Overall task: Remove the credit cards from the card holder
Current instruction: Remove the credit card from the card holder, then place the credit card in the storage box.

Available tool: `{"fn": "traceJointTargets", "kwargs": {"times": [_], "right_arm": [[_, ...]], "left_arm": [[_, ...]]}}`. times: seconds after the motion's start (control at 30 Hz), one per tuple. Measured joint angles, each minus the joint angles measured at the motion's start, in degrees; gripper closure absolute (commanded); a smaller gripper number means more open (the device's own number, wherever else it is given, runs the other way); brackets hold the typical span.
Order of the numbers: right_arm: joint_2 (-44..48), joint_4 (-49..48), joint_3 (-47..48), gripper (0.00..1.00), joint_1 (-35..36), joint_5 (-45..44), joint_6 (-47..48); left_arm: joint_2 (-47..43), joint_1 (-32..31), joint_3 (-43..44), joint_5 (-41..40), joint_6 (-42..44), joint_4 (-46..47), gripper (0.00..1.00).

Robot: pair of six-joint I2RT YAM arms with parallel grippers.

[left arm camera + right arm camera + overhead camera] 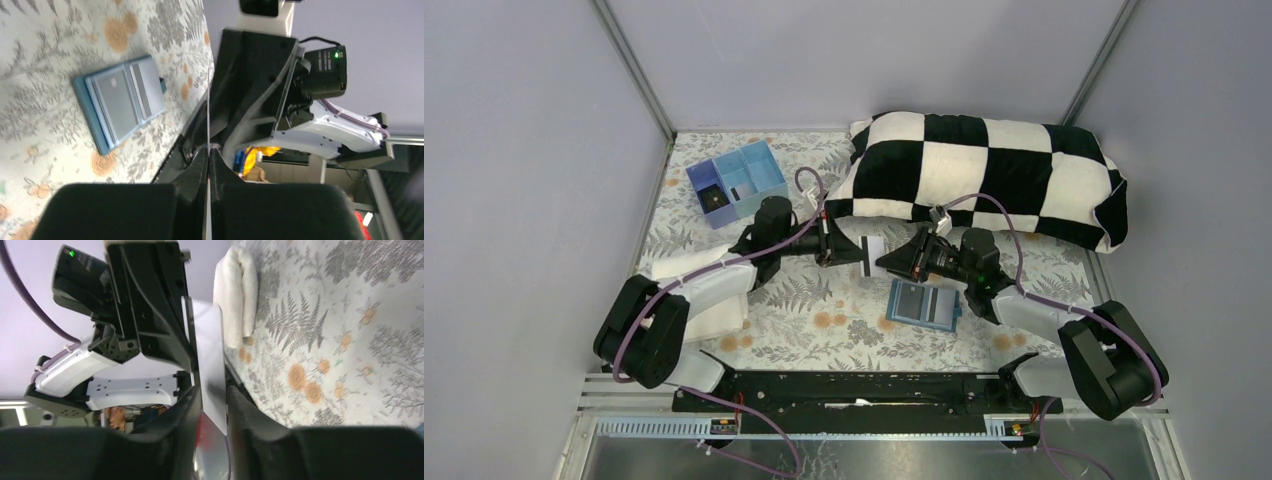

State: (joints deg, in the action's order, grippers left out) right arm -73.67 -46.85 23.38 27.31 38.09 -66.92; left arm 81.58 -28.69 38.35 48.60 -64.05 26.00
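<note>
Left pincer [858, 258] is pressed together on a white card [872, 256], holding it up off the floral desk [824, 320]. Right pincer [887, 263] sits nose to nose with it, and the same card runs between its fingers [187, 405]. Honestly can't tell if that one is squeezing or not. The card holder [922, 303] lies open and flat on the desk, just beside the right pincer, grey panels facing up. There's a checkered pillow [984, 170] at the back.

The fern-printed tabletop [844, 330] carried a checkered pillow [984, 175], a blue compartment tray [736, 182], a folded white towel [714, 300] and the open card holder [921, 303].
</note>
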Motion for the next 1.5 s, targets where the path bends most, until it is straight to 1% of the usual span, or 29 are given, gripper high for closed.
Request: {"fn": "traceJointTargets", "kwargs": {"times": [0.03,0.07,0.1,0.13,0.23,0.3,0.33,0.4,0.5,0.53,0.6,0.67,0.77,0.83,0.9,1.0,1.1,1.33,1.5], "right_arm": [[-0.02,0.07,0.00,0.35,0.02,0.13,-0.02],[-0.02,0.00,0.02,0.27,0.22,0.46,-0.11],[-0.02,-0.04,0.04,0.23,0.42,0.50,-0.39],[0.00,0.07,0.09,0.21,0.52,0.52,-0.35],[0.76,3.13,0.37,0.17,0.55,-0.22,0.87],[2.69,7.87,0.85,0.15,0.55,-1.84,2.78],[4.00,10.38,1.11,0.14,0.55,-2.80,3.85],[7.56,16.57,1.92,0.13,0.57,-5.35,6.75],[12.09,23.54,3.50,0.12,0.55,-9.14,10.43],[13.00,25.09,4.02,0.12,0.55,-10.12,11.37],[13.94,27.23,4.76,0.12,0.55,-11.63,12.83],[13.73,28.48,5.05,0.12,0.55,-12.20,13.62],[12.26,29.92,5.05,0.12,0.55,-12.57,14.08],[11.56,30.69,5.05,0.12,0.55,-12.59,14.16],[11.45,31.15,5.05,0.12,0.55,-12.63,14.21],[11.23,31.15,5.05,0.13,0.55,-12.61,14.21],[10.62,31.17,5.05,0.12,0.55,-12.59,14.21],[8.11,30.95,5.07,0.12,0.55,-12.46,14.25],[5.60,30.69,5.07,0.12,0.55,-11.89,14.25]], "left_arm": [[0.00,-0.04,1.95,-0.42,1.42,-2.80,1.00],[0.00,-0.09,3.52,-1.05,2.73,-4.90,1.00],[0.00,-0.17,5.68,-1.64,4.37,-8.11,1.00],[0.00,-0.22,7.45,-2.36,5.92,-10.62,1.00],[0.00,-0.02,13.94,-6.36,12.92,-22.14,1.00],[0.02,0.09,19.32,-12.28,18.32,-33.11,1.00],[0.02,0.15,22.05,-16.00,20.65,-38.29,1.00],[0.07,0.24,28.50,-26.25,24.98,-49.51,1.00],[1.33,0.31,38.34,-42.36,28.33,-62.60,1.00],[2.47,0.31,42.60,-49.37,29.07,-67.08,1.00],[5.66,0.33,49.96,-59.93,29.35,-73.61,1.00],[11.32,0.42,59.30,-70.12,29.31,-80.52,1.00],[22.60,0.61,72.91,-85.13,28.41,-89.85,1.00],[30.08,0.94,79.01,-93.37,27.47,-95.43,1.00],[36.33,1.44,82.31,-98.31,26.93,-99.47,1.00],[42.10,2.71,83.69,-101.37,26.64,-102.66,1.00],[45.03,5.18,84.72,-101.55,26.80,-103.45,1.00],[45.22,11.21,86.90,-98.40,29.62,-99.14,1.00],[45.22,14.51,87.38,-93.04,31.67,-94.92,1.00]]}}
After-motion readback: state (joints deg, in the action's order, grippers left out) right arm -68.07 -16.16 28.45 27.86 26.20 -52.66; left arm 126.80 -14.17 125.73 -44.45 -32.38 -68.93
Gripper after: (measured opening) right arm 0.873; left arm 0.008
